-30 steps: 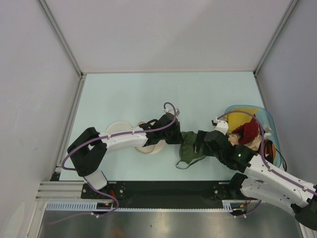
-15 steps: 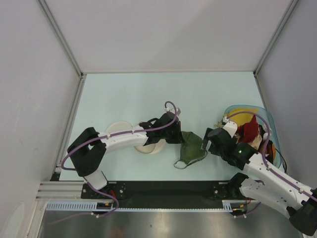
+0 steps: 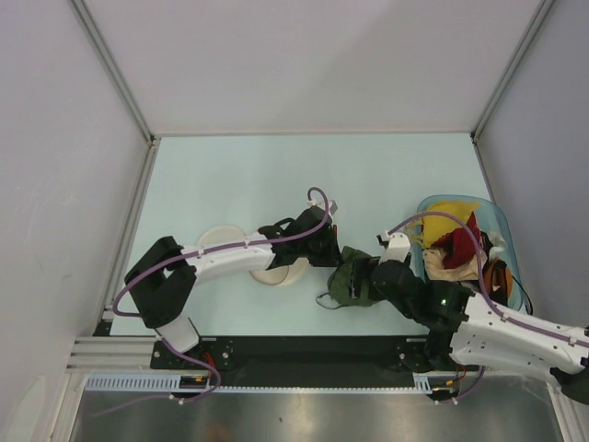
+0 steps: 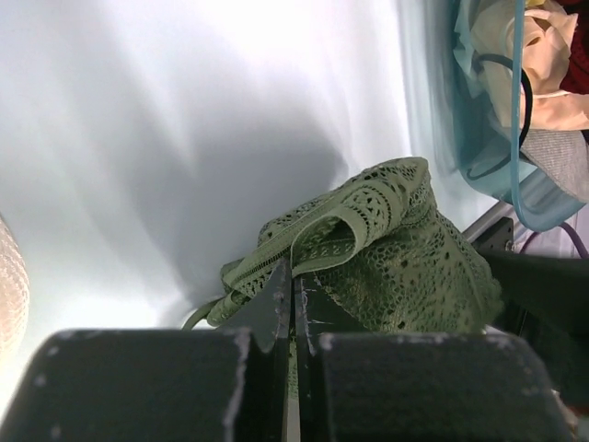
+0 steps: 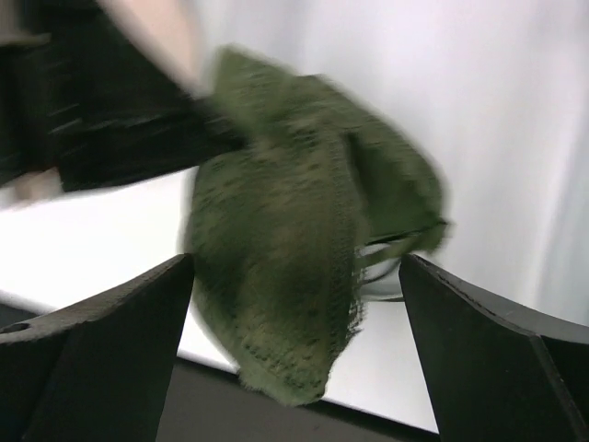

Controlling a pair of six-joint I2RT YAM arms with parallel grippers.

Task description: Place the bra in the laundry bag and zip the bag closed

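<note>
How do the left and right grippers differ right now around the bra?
The left gripper is shut, pinching the lace edge of the bra; the right gripper stands wide open, gripping nothing. The left gripper meets the bra from the laundry bag side; the right gripper faces it from the blue tub side. Both are right at the bra.

No lettering, label, brand mark or number can be read in any view; the fabrics, the arms and the bench (image 3: pixel 276 175) show none.
</note>
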